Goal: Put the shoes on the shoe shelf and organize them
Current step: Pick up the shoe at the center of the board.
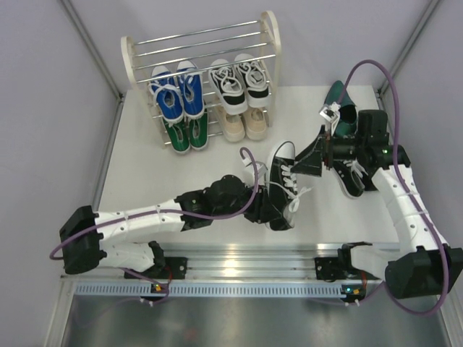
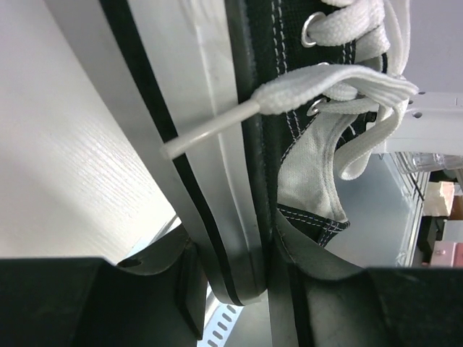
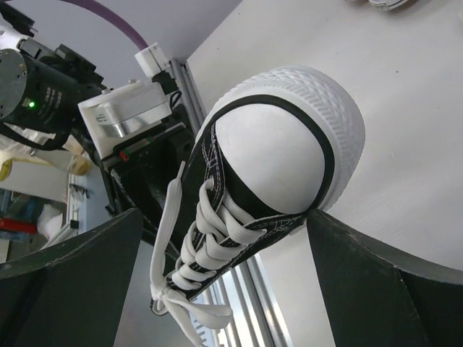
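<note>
Top view: the left pincer (image 1: 264,206) grasps a black-and-white sneaker (image 1: 283,182) at mid-desk (image 1: 145,173), well apart from the chrome-rod shoe shelf (image 1: 271,43). The right pincer (image 1: 312,160) is near its toe. Left wrist: black pads (image 2: 72,296) clench the smooth rubber sidewall. Right wrist: jaws spread wide, released, flanking the ribbed white toe cap (image 3: 271,144).

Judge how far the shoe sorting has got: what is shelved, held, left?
Shelved: the blue pair, green pair, beige pair and one black-and-white pair sit on the shoe shelf. Held: the left gripper clamps a black-and-white sneaker by its sole; the right gripper stands open around its toe. Left: that sneaker, its mate, and the dark green dress shoes.
</note>
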`<state>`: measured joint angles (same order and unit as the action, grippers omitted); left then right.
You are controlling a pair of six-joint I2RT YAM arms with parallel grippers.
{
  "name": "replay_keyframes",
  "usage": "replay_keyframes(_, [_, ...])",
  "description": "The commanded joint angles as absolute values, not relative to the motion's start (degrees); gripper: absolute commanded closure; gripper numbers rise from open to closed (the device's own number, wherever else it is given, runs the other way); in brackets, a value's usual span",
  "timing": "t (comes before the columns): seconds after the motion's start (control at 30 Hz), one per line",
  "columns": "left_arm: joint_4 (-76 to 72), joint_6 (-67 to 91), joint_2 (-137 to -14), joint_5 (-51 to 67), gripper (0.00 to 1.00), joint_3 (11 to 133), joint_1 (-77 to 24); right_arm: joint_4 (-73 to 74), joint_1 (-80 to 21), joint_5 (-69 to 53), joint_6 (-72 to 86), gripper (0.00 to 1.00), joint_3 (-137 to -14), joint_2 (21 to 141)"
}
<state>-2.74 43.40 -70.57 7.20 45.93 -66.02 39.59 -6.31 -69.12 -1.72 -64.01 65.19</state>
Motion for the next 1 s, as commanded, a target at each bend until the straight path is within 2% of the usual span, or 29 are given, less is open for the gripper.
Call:
replay_keyframes(0.0, [-9.8,35.9,-70.8,15.8,1.0,51.8,-67.8,31.5,-8.6,-71.8,4.4,0.05,-63.5,64.2])
replay_keyframes(0.2, [-10.4,35.9,-67.7,15.5,1.0,50.8,-67.7,35.9,-8.2,-69.7,-2.1,0.04,-64.0,64.4])
replay_keyframes(0.67, [-10.1,37.2,-62.4,14.5,1.0,49.3,-67.7,34.2,-8.2,-73.5,-0.5,0.03,-69.5,69.4])
replay_keyframes(0.97, [-6.2,37.5,-58.2,11.4,1.0,49.3,-67.7,42.0,-8.1,-73.7,-7.8,0.03,-74.3,72.5])
